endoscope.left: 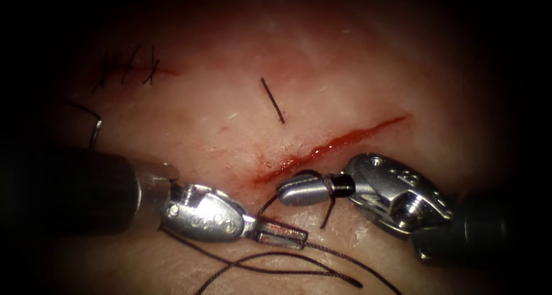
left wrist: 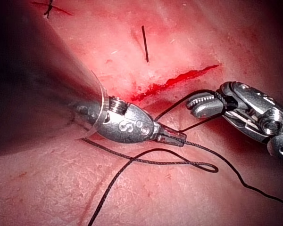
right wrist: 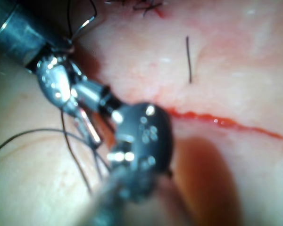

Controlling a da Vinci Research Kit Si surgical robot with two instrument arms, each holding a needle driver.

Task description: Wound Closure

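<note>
The tissue [endoscope.left: 322,59] carries an open cut [endoscope.left: 333,146] lined with red fluid [endoscope.left: 313,154], running up toward the right. Far to the upper left lies a stitched stretch [endoscope.left: 129,68], and a short cut end of thread [endoscope.left: 272,100] comes out of the tissue above the cut. The needle [endoscope.left: 95,125] rests at the far left, near the left arm's shaft, a curved piece lying on the tissue, well apart from both tools; whether its tip is in the tissue cannot be told. The right tool [endoscope.left: 305,190] sits just below the cut's left end with its jaws closed, and thread [endoscope.left: 329,192] is wound around them. The left tool [endoscope.left: 282,233] lies lower left of it, its jaws closed together on the thread, which trails in loops [endoscope.left: 276,266] over the tissue below.
</note>
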